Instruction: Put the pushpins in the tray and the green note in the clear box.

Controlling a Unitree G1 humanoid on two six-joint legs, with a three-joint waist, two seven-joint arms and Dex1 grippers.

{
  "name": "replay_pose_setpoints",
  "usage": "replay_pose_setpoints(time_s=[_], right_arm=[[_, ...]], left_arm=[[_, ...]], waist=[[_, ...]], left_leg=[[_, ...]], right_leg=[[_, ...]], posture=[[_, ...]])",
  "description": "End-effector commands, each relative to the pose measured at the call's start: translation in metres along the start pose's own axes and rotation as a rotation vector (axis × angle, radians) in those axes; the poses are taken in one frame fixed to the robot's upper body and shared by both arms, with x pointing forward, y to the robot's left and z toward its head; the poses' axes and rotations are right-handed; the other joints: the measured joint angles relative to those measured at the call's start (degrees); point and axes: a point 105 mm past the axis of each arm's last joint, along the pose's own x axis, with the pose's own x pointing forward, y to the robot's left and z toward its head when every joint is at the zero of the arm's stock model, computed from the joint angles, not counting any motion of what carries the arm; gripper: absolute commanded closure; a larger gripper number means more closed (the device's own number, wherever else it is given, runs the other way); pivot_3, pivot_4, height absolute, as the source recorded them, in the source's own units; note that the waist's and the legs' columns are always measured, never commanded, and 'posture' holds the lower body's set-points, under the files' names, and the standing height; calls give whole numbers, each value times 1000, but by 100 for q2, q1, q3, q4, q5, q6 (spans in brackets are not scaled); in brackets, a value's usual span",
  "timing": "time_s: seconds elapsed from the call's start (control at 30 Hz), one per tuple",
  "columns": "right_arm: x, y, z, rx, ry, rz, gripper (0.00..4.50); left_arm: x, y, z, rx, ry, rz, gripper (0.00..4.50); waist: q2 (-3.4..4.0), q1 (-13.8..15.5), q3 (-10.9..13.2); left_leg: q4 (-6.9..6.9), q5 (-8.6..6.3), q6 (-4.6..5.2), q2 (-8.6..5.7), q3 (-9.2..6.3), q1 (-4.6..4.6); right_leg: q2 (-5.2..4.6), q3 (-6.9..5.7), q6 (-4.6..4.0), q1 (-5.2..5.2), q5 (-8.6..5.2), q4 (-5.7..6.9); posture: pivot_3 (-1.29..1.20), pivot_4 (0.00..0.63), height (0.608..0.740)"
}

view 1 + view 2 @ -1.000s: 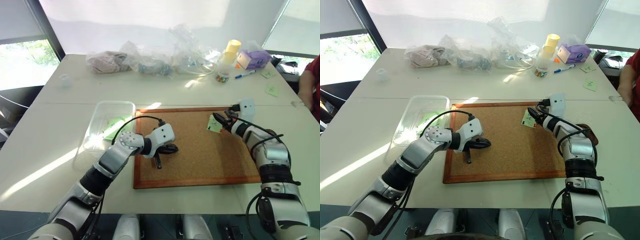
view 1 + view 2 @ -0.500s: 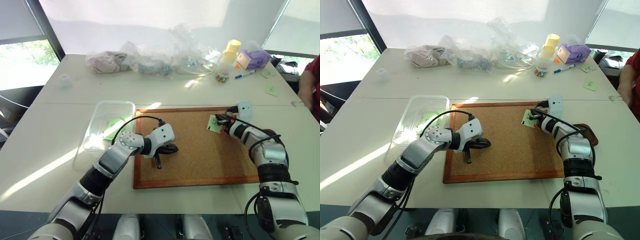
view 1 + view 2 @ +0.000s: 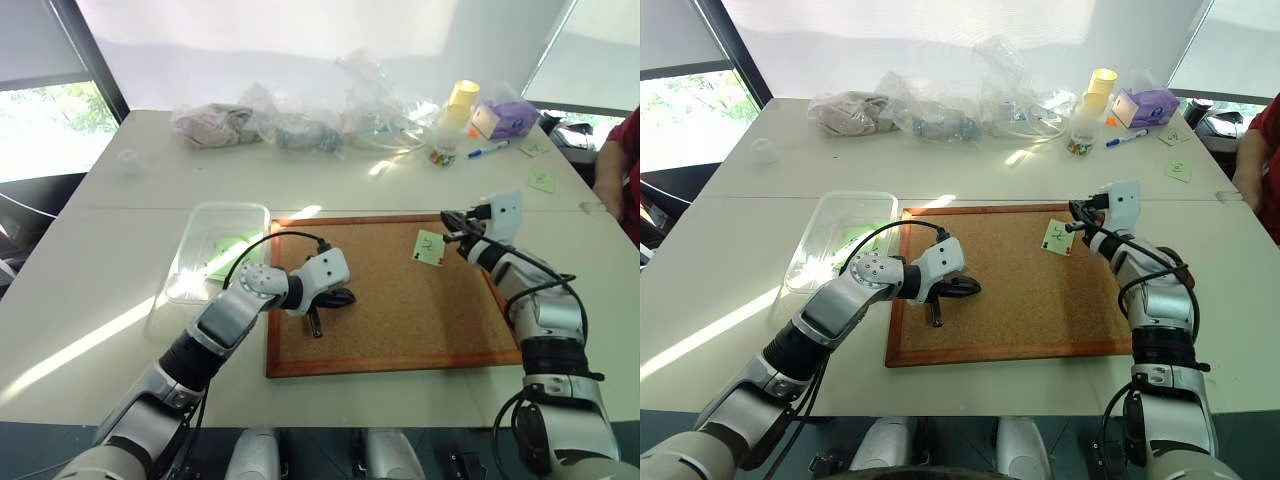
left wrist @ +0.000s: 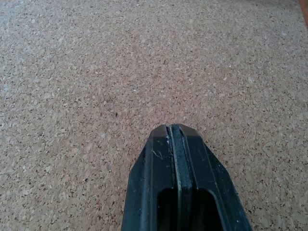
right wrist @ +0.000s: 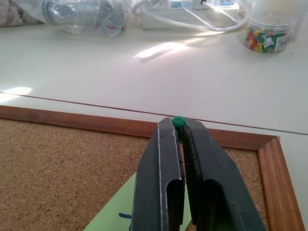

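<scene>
Closed up and lifted off the green note [image 3: 429, 248] since a second back, right claw [image 5: 179, 126] now pinching a green pushpin [image 5: 178, 121] at its tips; left claw [image 4: 174, 137] shut empty over the cork board [image 3: 390, 300]. Looks like the pin-pulling step, note still pinned to the board near the claw. Next up: carry the pin to the tray, then take the note to the clear box [image 3: 215, 250] on the table [image 3: 100, 300].

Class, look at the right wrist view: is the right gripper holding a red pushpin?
No. The pushpin pinched between the right gripper's fingertips has a green head.
</scene>
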Motion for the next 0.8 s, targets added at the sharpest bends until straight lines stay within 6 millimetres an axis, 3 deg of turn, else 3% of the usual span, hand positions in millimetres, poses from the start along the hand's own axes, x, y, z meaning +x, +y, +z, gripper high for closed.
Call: replay_pose_setpoints(time_s=[0.03,0.13,0.23,0.33,0.53,0.8], right_arm=[[-17,-15,27,-19,-102,-61,4476],[-55,-42,34,-45,-117,-175,4476],[-106,-67,23,-50,-53,-298,4476],[-130,-75,6,-16,15,-348,4476],[-136,-74,-12,27,86,-341,4476],[-129,-87,-33,54,141,-344,4476]], left_arm=[[-1,6,-36,-70,141,43,4500],[-3,7,-34,-62,130,53,4500],[-3,3,-30,-50,112,41,4500],[-1,1,-27,-45,106,31,4500],[2,0,-26,-38,103,20,4500],[2,0,-29,-31,110,16,4500]], waist=[[0,2,0],[1,24,0],[1,32,-1],[6,-29,-6],[42,-18,-27],[42,10,-27]], left_leg=[[0,0,0,0,0,0],[-2,0,0,5,-4,-3],[-6,-2,2,6,-8,-6],[-8,-3,3,7,-5,3],[-7,-4,3,7,-8,34],[-8,-6,8,2,-14,18]], right_leg=[[0,0,0,0,0,0],[-3,0,1,0,0,-1],[-6,-1,-3,1,-3,-8],[-5,0,-5,6,-3,-11],[-4,7,-12,25,-3,-11],[-3,6,-12,18,-4,-16]], posture=[[0,150,737],[0,150,737],[0,150,737],[0,150,737],[0,150,737],[0,150,737]])
